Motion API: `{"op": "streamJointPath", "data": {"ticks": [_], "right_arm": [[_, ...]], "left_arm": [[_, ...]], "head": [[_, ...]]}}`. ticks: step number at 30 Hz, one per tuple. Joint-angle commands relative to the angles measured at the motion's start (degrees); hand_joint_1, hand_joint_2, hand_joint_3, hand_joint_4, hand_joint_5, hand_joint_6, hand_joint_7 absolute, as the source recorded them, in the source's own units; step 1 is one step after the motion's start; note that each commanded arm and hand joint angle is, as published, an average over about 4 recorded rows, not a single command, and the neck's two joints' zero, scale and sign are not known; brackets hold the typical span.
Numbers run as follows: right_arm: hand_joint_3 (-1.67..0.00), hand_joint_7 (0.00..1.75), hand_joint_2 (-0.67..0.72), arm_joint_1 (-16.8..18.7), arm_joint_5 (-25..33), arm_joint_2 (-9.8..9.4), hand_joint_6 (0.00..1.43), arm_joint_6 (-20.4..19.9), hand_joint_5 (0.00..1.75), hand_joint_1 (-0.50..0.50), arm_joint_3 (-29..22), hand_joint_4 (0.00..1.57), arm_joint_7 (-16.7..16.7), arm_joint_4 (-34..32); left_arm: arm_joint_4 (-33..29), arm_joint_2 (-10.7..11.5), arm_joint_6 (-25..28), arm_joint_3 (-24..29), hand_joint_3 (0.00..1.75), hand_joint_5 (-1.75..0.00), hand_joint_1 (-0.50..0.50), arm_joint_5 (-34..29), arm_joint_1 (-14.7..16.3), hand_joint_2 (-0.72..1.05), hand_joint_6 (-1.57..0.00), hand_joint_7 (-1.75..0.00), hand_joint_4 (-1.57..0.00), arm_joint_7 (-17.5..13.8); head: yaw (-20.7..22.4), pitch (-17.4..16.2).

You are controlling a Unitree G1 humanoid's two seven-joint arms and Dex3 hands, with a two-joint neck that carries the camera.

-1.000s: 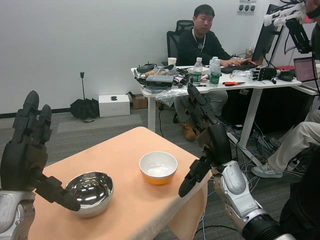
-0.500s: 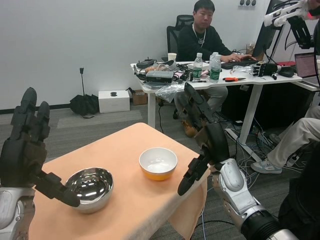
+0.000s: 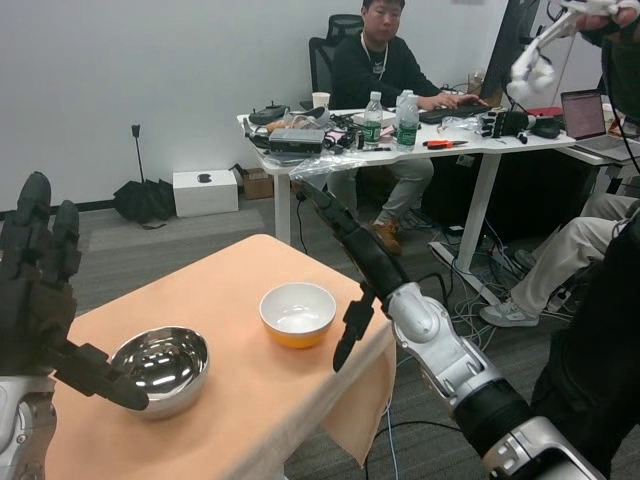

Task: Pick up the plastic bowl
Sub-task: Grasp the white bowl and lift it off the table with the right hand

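Orange outside and white within, the plastic bowl (image 3: 298,313) sat upright near the counter's (image 3: 215,290) far right edge, touched by nothing. A polished steel bowl (image 3: 160,368) stood well apart from it, toward the left edge of the peach cloth covering the counter. In the head view, the right hand (image 3: 352,265) hung just beside the plastic bowl on its right, fingers (image 3: 330,215) straight and apart, thumb pointing down past the counter edge, holding nothing. The left hand (image 3: 40,300) was raised by the left edge, fingers upright and empty, its thumb reaching over the steel bowl's near rim. Behind, a person typed at a cluttered desk.

Risk, as I judge it: the light bowl so close to the edge could be nudged off by a sideways approach, or the smooth rim could slip from stiff fingers.
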Motion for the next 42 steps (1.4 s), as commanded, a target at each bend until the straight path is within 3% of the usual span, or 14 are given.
{"op": "streamJointPath", "data": {"ticks": [1,5,8,11,18,23,28,33,42], "right_arm": [[0.0,0.0,0.41,-2.7,-3.6,-0.42,0.0,3.9,0.0,-0.46,1.6,0.0,0.9,-0.9],[0.0,0.0,0.39,-7.2,-11.0,-1.87,0.0,9.4,0.0,-0.44,6.9,0.0,1.6,-1.5],[0.0,0.0,0.34,-9.4,-19.8,-1.54,0.0,14.8,0.0,-0.43,10.4,0.0,2.7,-1.9],[0.0,0.0,0.34,-11.2,-24.6,-1.12,0.0,18.6,0.0,-0.42,13.9,0.0,4.7,-1.1],[0.0,0.03,0.22,-15.1,-33.3,1.09,0.0,26.6,0.0,-0.42,21.3,0.0,7.7,2.4],[0.0,0.07,0.22,-17.7,-38.6,3.23,0.0,30.9,0.0,-0.42,24.3,0.0,10.1,6.7],[0.0,0.07,0.22,-20.7,-38.9,4.52,0.0,31.3,0.0,-0.42,27.1,0.0,10.5,13.9],[0.0,0.07,0.12,-23.9,-38.8,5.69,0.0,31.9,0.0,-0.42,29.8,0.0,10.2,21.0],[0.0,0.07,0.03,-27.3,-36.1,7.38,0.0,29.5,0.0,-0.42,31.2,0.0,6.0,32.0]], "left_arm": [[1.1,-0.3,-0.3,-0.3,0.07,0.0,-0.5,-0.2,-0.7,-0.64,0.0,-0.07,0.0,0.1],[2.2,-0.8,-0.5,-1.5,0.0,0.0,-0.5,-0.1,-1.4,-0.66,0.0,-0.07,0.0,0.1],[2.4,-1.6,-0.6,-2.0,0.0,0.0,-0.5,0.1,-1.5,-0.66,0.0,-0.07,0.0,0.1],[2.5,-2.0,-0.7,-2.4,0.07,0.0,-0.5,0.2,-1.5,-0.64,0.0,-0.07,0.0,0.1],[2.7,-2.3,-1.3,-2.9,0.07,0.0,-0.5,0.2,-1.5,-0.64,0.0,-0.07,0.0,0.1],[2.7,-2.6,-1.5,-3.1,0.09,0.0,-0.5,0.2,-1.3,-0.64,0.0,-0.07,0.0,0.1],[2.7,-2.8,-1.5,-3.3,0.07,0.0,-0.5,0.2,-1.1,-0.64,0.0,-0.07,0.0,0.1],[2.8,-2.8,-1.5,-3.4,0.09,0.0,-0.5,0.1,-1.0,-0.64,0.0,-0.07,0.0,0.1],[3.6,-2.8,-1.5,-3.9,0.09,0.0,-0.5,0.1,-1.0,-0.64,0.0,-0.07,0.0,0.1]], "head": [[-1.6,-0.3],[-3.4,-0.7],[-4.7,-1.7],[-6.3,-2.6],[-7.5,-3.2],[-8.3,-3.5],[-7.6,-3.8],[-7.5,-4.4],[-7.5,-5.2]]}}
